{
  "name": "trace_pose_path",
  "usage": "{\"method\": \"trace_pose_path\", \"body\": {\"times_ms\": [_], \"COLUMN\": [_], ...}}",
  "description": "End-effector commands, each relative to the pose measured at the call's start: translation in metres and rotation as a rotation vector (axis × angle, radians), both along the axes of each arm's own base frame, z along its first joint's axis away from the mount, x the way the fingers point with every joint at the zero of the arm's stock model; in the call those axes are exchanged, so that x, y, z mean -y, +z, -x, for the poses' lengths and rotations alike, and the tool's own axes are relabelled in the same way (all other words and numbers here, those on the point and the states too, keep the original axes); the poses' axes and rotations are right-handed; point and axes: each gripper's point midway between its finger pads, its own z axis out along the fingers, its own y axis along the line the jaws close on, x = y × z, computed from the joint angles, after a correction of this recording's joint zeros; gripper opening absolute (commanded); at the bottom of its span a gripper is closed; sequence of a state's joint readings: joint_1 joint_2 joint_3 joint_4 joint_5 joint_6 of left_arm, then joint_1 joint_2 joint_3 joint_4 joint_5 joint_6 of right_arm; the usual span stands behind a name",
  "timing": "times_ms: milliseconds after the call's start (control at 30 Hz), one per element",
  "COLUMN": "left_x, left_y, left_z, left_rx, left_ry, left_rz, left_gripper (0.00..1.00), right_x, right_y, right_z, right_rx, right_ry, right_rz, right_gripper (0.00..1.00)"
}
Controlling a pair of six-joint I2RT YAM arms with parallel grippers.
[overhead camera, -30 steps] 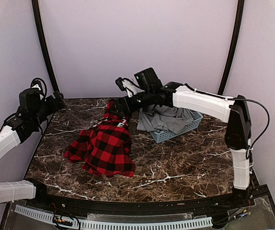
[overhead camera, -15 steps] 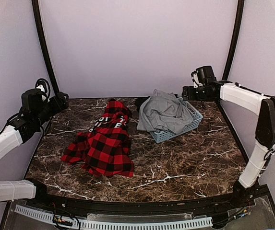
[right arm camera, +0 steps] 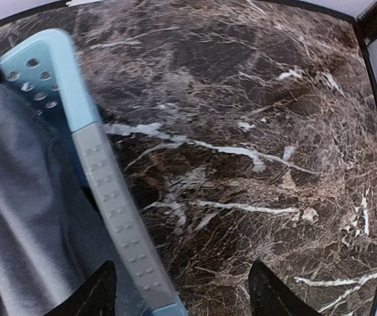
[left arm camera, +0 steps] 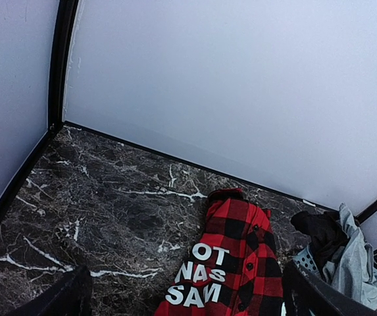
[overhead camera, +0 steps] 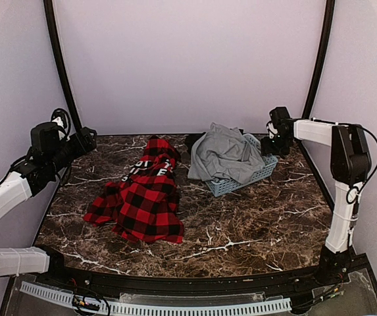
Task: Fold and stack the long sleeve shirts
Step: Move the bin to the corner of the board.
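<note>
A red-and-black check long sleeve shirt (overhead camera: pixel 142 197) with white letters lies crumpled on the marble table, its collar toward the back; the left wrist view shows it too (left arm camera: pixel 241 263). A light grey shirt (overhead camera: pixel 221 155) is heaped in the pale blue basket (overhead camera: pixel 257 172) and spills over its rim. My right gripper (overhead camera: pixel 270 146) hangs at the basket's far right corner. Its jaws are open and straddle the basket rim (right arm camera: pixel 109 191), with the grey shirt (right arm camera: pixel 17 197) to one side. My left gripper (overhead camera: pixel 86 137) hovers open over the table's back left, empty (left arm camera: pixel 188 304).
A black piece of cloth (left arm camera: pixel 320 227) sticks out at the basket's back left edge. The walls close in on the table at the back and on both sides. Bare marble (overhead camera: pixel 254 224) lies in front of the basket and right of the red shirt.
My right arm has swung from above the red shirt's collar across to the basket's far right corner. The red shirt now lies loose on the table. The left arm has barely moved.
</note>
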State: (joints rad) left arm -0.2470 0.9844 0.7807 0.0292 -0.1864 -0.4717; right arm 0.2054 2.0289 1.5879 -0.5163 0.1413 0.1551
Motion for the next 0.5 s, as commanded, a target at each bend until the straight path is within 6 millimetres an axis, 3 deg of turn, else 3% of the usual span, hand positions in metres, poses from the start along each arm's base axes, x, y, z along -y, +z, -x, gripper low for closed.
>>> {"method": "trace_pose_path", "body": {"times_ms": [0,167,467], "left_x": [0.003,0.003,0.006], "left_y": [-0.002,-0.002,-0.009], "left_z": [0.001,-0.001,-0.004], "left_rx": [0.008,0.009,-0.006], "left_ry": [-0.012,-0.012,-0.022], "left_rz": [0.004,0.007,0.009], "left_gripper": [0.99,0.99,0.99], "right_x": [0.016,0.055,0.153], "right_y": [-0.007,-0.012,0.003], "right_z": [-0.012,-0.011,0.006], "right_rx": [0.008,0.019,0.102], "right_ry": [-0.018,-0.110,-0.350], "right_rz": [-0.077,-0.137,-0.118], "right_gripper": [0.61,0.32,0.02]}}
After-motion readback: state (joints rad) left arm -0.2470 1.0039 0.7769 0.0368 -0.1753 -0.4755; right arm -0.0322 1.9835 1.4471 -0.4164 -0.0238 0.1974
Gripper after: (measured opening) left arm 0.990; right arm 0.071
